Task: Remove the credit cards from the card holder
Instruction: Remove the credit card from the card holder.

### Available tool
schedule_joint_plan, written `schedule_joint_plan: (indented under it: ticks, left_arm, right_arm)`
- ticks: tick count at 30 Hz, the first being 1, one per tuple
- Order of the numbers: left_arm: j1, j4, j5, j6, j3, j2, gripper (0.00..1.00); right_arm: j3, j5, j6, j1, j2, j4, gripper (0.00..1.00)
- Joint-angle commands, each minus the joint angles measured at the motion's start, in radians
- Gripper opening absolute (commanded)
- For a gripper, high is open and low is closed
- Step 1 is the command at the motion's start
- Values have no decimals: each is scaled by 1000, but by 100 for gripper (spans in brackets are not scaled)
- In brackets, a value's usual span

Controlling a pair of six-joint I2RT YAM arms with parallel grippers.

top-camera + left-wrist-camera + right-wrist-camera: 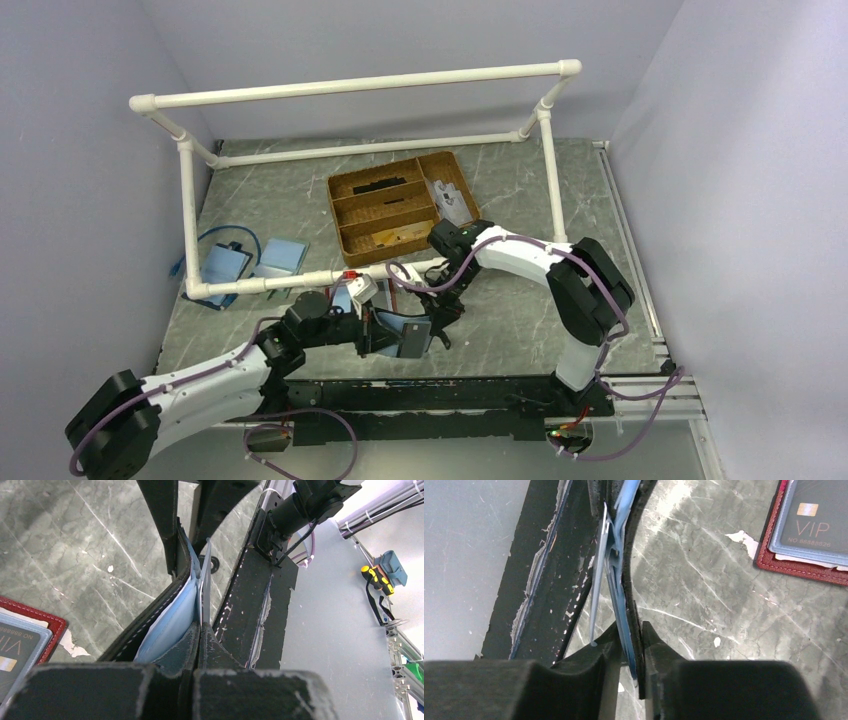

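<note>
The holder [150,625] is lifted above the near middle of the table [724,605], standing on its edge between the two arms. The left gripper [198,639] is fully closed at one end of it, pinching the edge of a thin grey card. In this way it can draw the card out, while the other arm keeps hold of the holder. The right gripper [630,642] meets it from the opposite end. Its jaws are almost together, pressed on the black wall and a light blue layer. Whether that layer is a card or lining, I cannot tell. The blue card [175,612] sits inside the fold, and the thin grey card [205,580] stands beside it, seemingly outside the right jaws. Neither card is out yet. The red wallet [796,569] lies flat on the table nearby, untouched.
</note>
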Motion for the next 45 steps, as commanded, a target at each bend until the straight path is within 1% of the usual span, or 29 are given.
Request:
schedule_joint_plan:
  ticks: [1,2,3,10,14,23,32,36,40,45]
  left_arm:
    - [-3,-41,-13,24,30,-87,0]
    - [-3,-65,-19,27,32,-104,0]
    - [-3,-85,-24,30,34,-120,0]
    - [-3,-149,-60,16,27,-181,0]
    - [-3,-178,-70,15,35,-190,0]
    - [-3,-195,-78,-20,44,-182,0]
    - [-3,-208,-79,-109,65,-154,0]
    - [-3,-248,-77,-123,83,-137,0]
    - [-1,-301,-105,-122,89,-149,0]
    - [-1,-368,-129,-145,91,-185,0]
  right_arm:
    - [43,-35,-49,0,1,-42,5]
    - [47,-35,-50,0,2,-46,2]
    - [49,-34,-48,0,1,-47,0]
    - [66,-35,-49,-5,10,-72,0]
    - [90,-12,-70,-10,39,-123,0]
    - [82,30,-68,-9,41,-115,0]
    - [79,47,-62,-6,46,-111,0]
    - [80,53,-57,-6,47,-111,0]
    - [87,64,-52,-7,59,-118,0]
    - [133,85,-34,-10,124,-168,0]
